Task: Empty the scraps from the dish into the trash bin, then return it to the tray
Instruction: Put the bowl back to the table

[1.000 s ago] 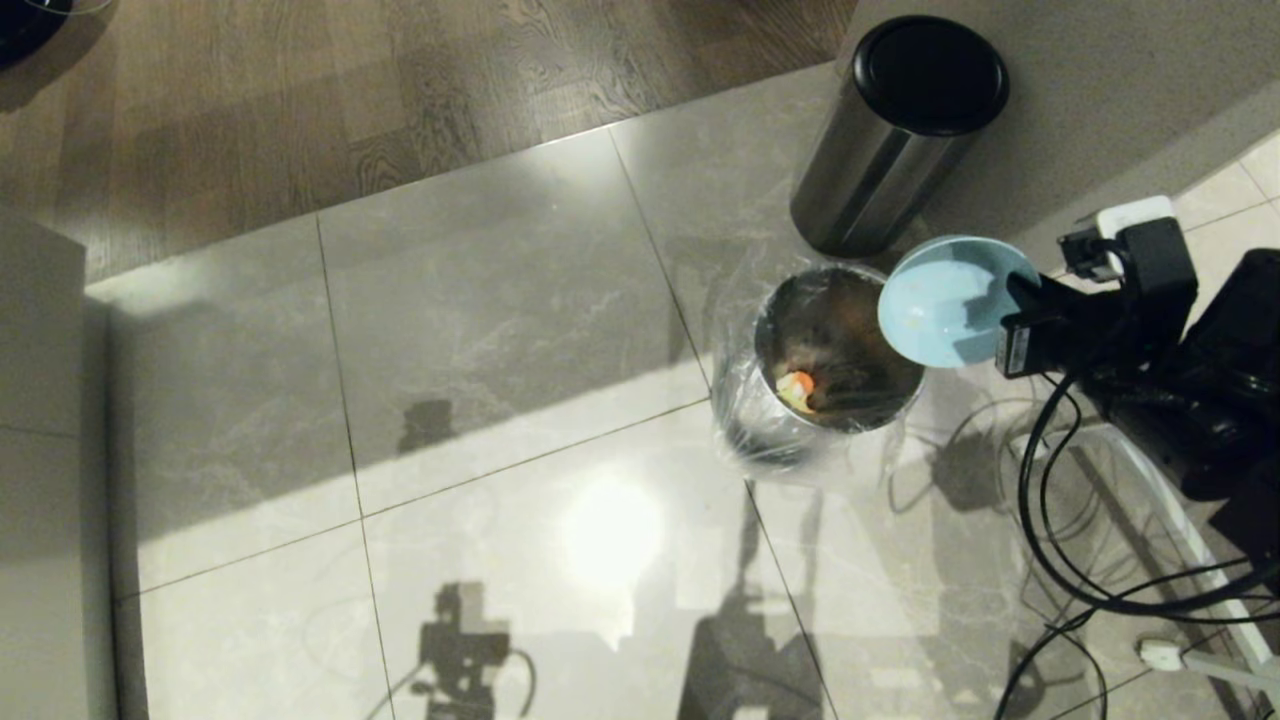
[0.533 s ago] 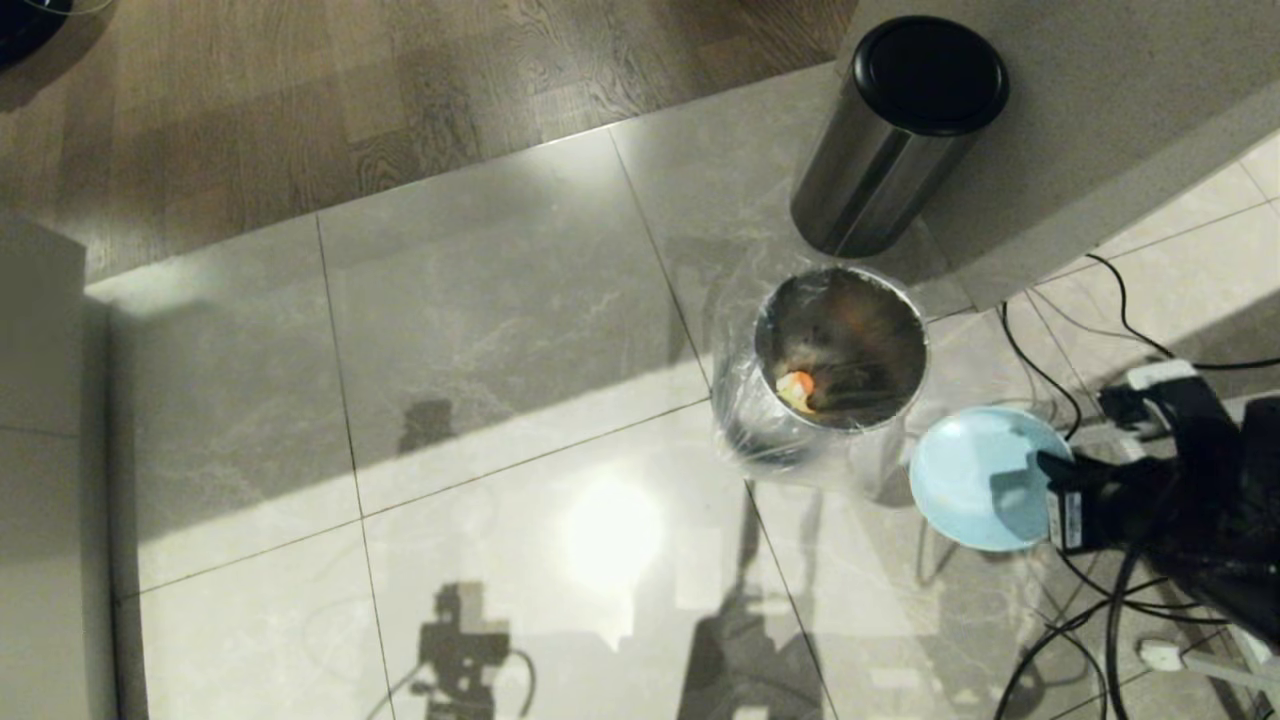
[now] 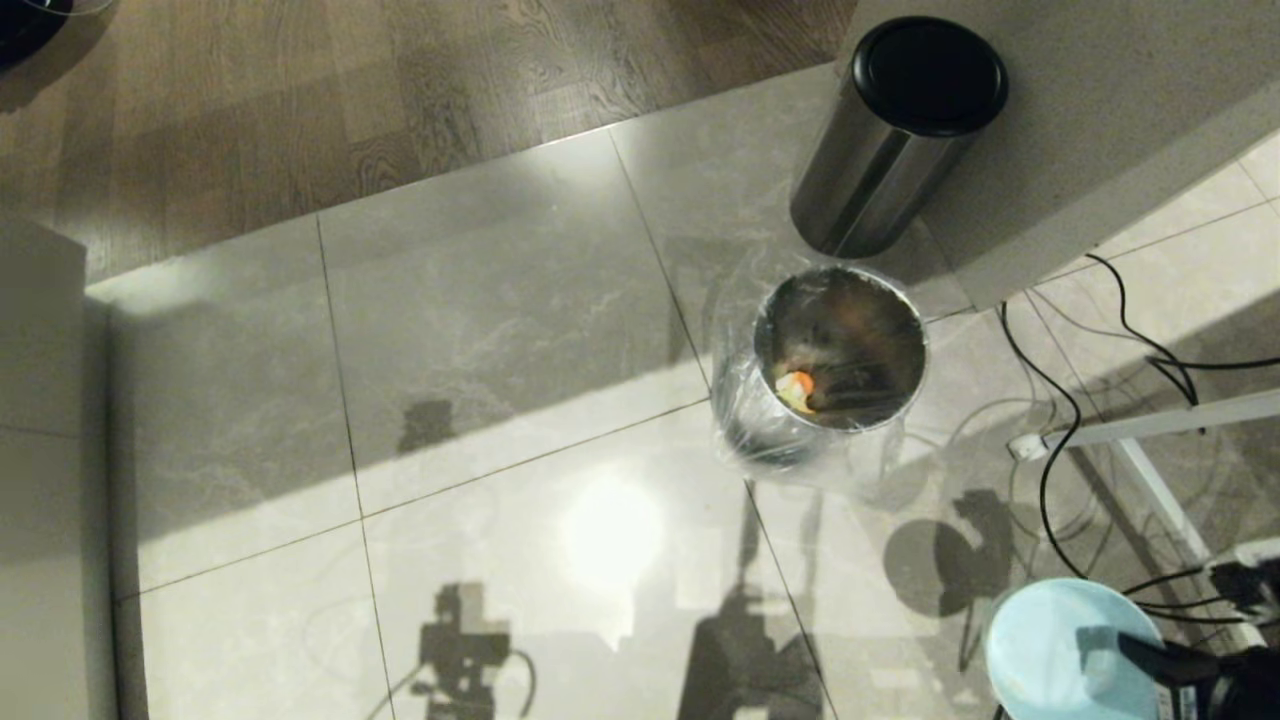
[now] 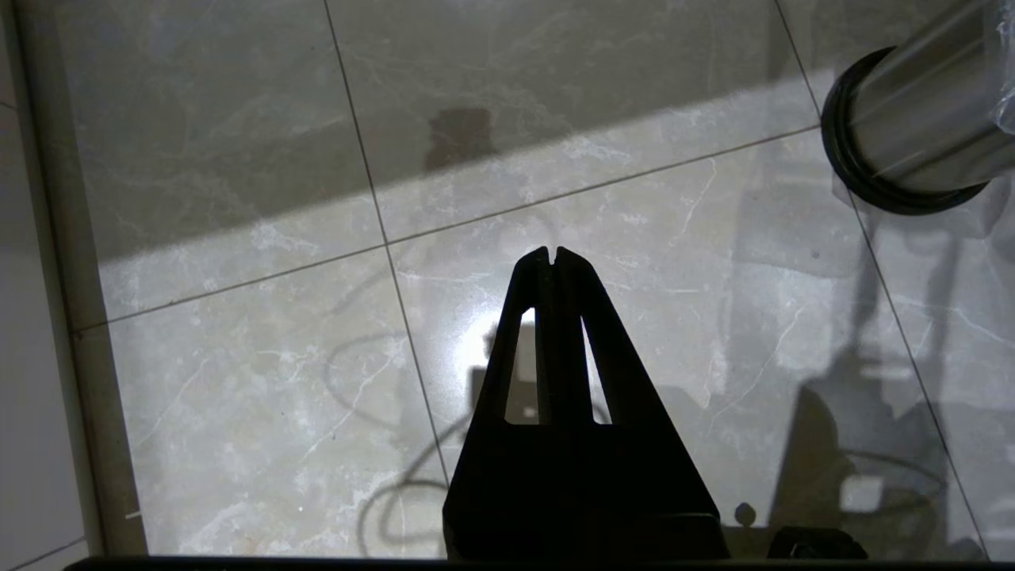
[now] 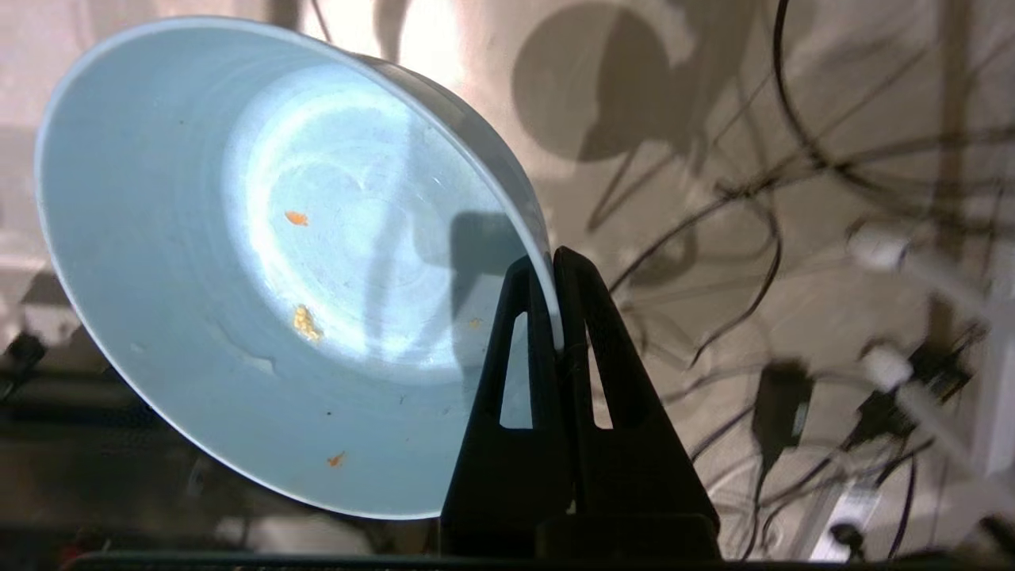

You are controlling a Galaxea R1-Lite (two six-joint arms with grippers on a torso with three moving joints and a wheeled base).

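Right tool [image 5: 555,266] pinched tight on the rim of the dish [image 5: 262,262], one finger inside, one outside. Dish sits low at the head view's right corner [image 3: 1060,650], over the floor [image 3: 500,330], well apart from the bin [image 3: 840,350]. Dish nearly empty: only a few tiny orange and yellow crumbs [image 5: 305,321] stuck inside. Scraps [image 3: 796,388] lie in the lined bin, orange and pale bits by its inner wall. Black-lidded bin [image 3: 900,130] stands just behind it. Cables [image 3: 1050,440] run across the floor to the right. Left tool [image 4: 553,255] closed on nothing, over bare tile, bin base [image 4: 904,127] off to one side.
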